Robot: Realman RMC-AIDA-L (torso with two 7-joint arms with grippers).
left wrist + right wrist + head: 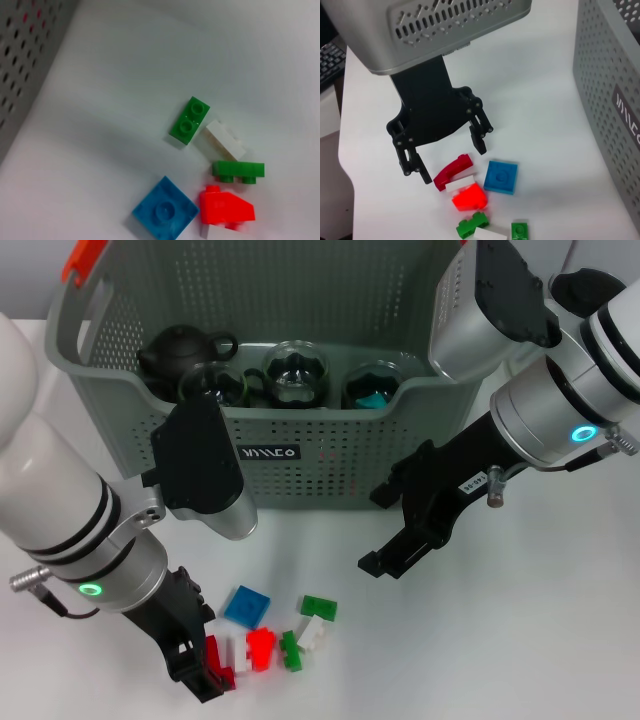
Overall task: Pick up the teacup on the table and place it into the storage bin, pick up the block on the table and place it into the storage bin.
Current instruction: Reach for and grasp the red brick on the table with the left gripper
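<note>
The grey-green storage bin point(330, 455) stands at the back of the table. Inside it are three glass teacups point(296, 372) and a dark teapot point(178, 350). Loose blocks lie in front of it: a blue plate point(247, 606), a bright red block point(261, 647), green ones point(319, 607) and two white ones point(312, 632). My left gripper point(453, 163) is low over the table at the near left, open, its fingers straddling a dark red block point(452, 171). My right gripper point(380, 528) hovers open and empty in front of the bin's right half.
The left wrist view shows the blue plate point(165, 210), the red block point(226, 207), two green blocks point(189, 120) and two white ones point(226, 140) on white tabletop, with the bin wall point(20, 60) at one side. A keyboard point(330, 55) sits off the table's edge.
</note>
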